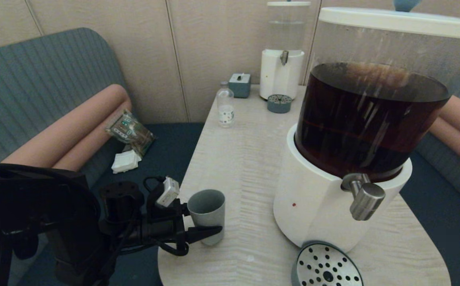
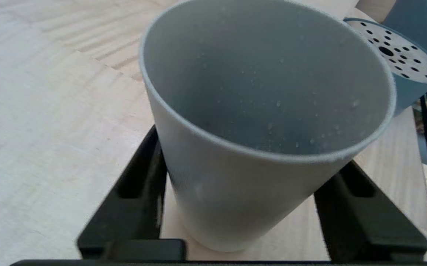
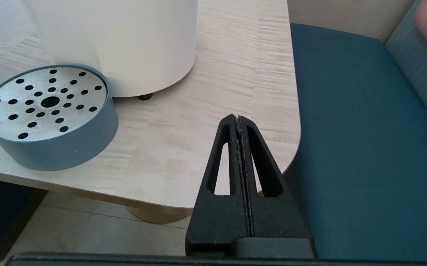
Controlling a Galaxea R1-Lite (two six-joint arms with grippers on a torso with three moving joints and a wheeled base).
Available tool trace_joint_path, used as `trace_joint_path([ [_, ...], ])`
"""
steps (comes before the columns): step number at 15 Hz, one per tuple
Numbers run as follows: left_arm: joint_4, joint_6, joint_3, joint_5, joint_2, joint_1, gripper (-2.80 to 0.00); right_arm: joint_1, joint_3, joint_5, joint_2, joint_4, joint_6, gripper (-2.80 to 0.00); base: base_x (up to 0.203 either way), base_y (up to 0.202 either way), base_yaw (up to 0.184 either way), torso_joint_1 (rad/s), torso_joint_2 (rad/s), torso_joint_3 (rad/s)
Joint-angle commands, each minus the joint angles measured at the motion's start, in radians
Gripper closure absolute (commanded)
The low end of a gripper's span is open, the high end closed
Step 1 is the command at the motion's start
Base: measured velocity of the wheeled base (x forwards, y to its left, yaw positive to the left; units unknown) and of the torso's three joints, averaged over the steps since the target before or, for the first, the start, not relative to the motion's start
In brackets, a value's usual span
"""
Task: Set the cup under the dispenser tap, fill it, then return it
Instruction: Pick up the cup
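The cup (image 1: 207,212) stands upright near the left edge of the pale wood tabletop (image 1: 241,159), close to the front corner, and it looks empty inside. The left hand (image 1: 204,230) reaches in from past that edge, with one black finger (image 2: 132,199) on each side of the cup. The fingers look snug against the cup's sides, but I cannot tell if they are squeezing it yet. Between the cup and the big dispenser (image 1: 345,159) there is a bare strip of tabletop. The dispenser tap (image 1: 367,198) sticks out over the round drip tray (image 1: 327,266) with holes in it, which sits right at the front edge. The dispenser's white base fills much of the right side. Far back, well apart from the cup, stand a small clear bottle (image 1: 225,105), a little grey box (image 1: 239,84), a small dispenser (image 1: 282,67) and a second small tray (image 1: 279,103). The right hand (image 3: 238,122) is closed tight with nothing in it, hanging just off the tabletop's front right corner, above the blue seat (image 3: 364,147).
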Motion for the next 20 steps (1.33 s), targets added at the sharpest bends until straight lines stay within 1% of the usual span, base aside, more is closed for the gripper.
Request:
trace_joint_path([
  [1, -0.009, 0.0, 0.004, -0.003, -0.013, -0.003, 0.0, 0.001, 0.009, 0.001, -0.007, 0.0, -0.001, 0.0, 0.0, 0.0, 0.0, 0.0, 0.0, 0.0],
  [4, -0.009, -0.001, 0.028, 0.001, -0.049, -0.003, 0.0, 0.0, 0.009, 0.001, -0.007, 0.0, -0.001, 0.0, 0.0, 0.0, 0.0, 0.0, 0.0, 0.0],
  [7, -0.009, -0.005, 0.099, 0.001, -0.137, -0.003, 0.0, 0.0, 0.009, 0.001, -0.007, 0.0, -0.001, 0.0, 0.0, 0.0, 0.0, 0.0, 0.0, 0.0],
  [9, -0.009, -0.006, 0.159, 0.002, -0.235, -0.004, 0.0, 0.0, 0.009, 0.001, -0.007, 0.0, -0.001, 0.0, 0.0, 0.0, 0.0, 0.0, 0.0, 0.0],
  [14, -0.009, -0.018, 0.356, 0.018, -0.553, -0.03, 0.0, 0.0, 0.009, 0.001, -0.007, 0.0, -0.001, 0.0, 0.0, 0.0, 0.0, 0.0, 0.0, 0.0],
  [17, -0.009, -0.037, 0.474, 0.031, -0.704, -0.032, 0.0, 0.0, 0.009, 0.001, -0.007, 0.0, -0.001, 0.0, 0.0, 0.0, 0.0, 0.0, 0.0, 0.0],
  [18, -0.008, -0.054, 0.476, 0.043, -0.76, -0.032, 0.0, 0.0, 0.009, 0.001, -0.007, 0.0, -0.001, 0.0, 0.0, 0.0, 0.0, 0.0, 0.0, 0.0],
  [20, -0.002, -0.117, 0.475, 0.056, -0.84, -0.032, 0.0, 0.0, 0.009, 0.001, -0.007, 0.0, -0.001, 0.0, 0.0, 0.0, 0.0, 0.0, 0.0, 0.0],
])
